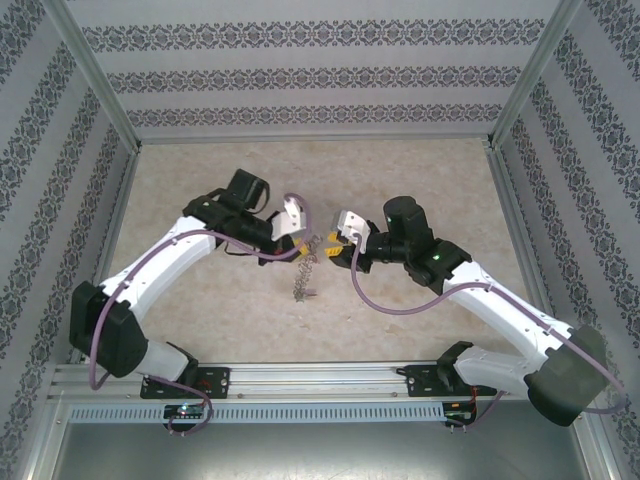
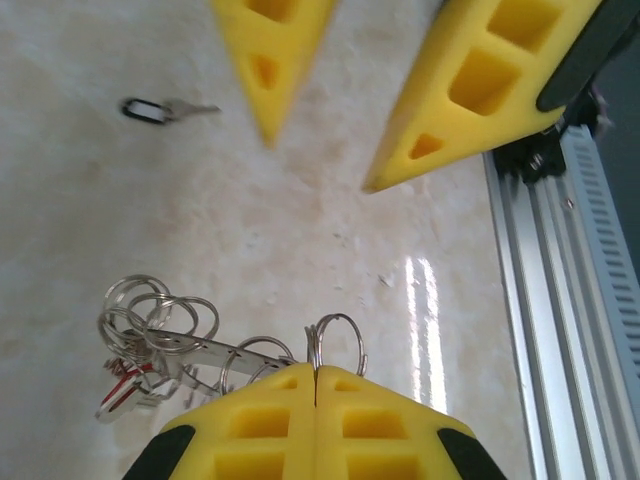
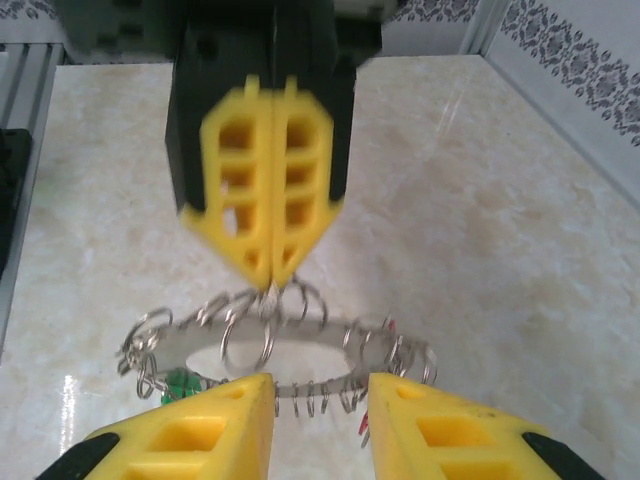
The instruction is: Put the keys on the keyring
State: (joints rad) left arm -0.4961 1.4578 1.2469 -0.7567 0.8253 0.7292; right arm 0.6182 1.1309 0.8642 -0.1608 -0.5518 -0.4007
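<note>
Slippage was the main hazard: the left gripper had its fingers pressed together on just one small wire loop at the rim of the keyring, so the whole ring hung above the table from a single thin pinch. Any nudge could have twisted the loop out of the pads and dropped the ring. The right gripper faced it with its fingers apart and nothing clamped, the near rim of the ring lying just beyond its tips. If it had advanced from there it would probably have struck the fringe of loops, swinging the ring or snagging a finger in the wires. A small key lay flat on the table, well apart from the ring; its head looked dark in the left wrist view, so whether it was one of the red keys could not be told. Being so thin and flat, it would likely have skidded under closing fingers rather than lifted. A red trace showed among the loops at the ring's far end, perhaps a key already hung, though that was too tangled to judge.
</note>
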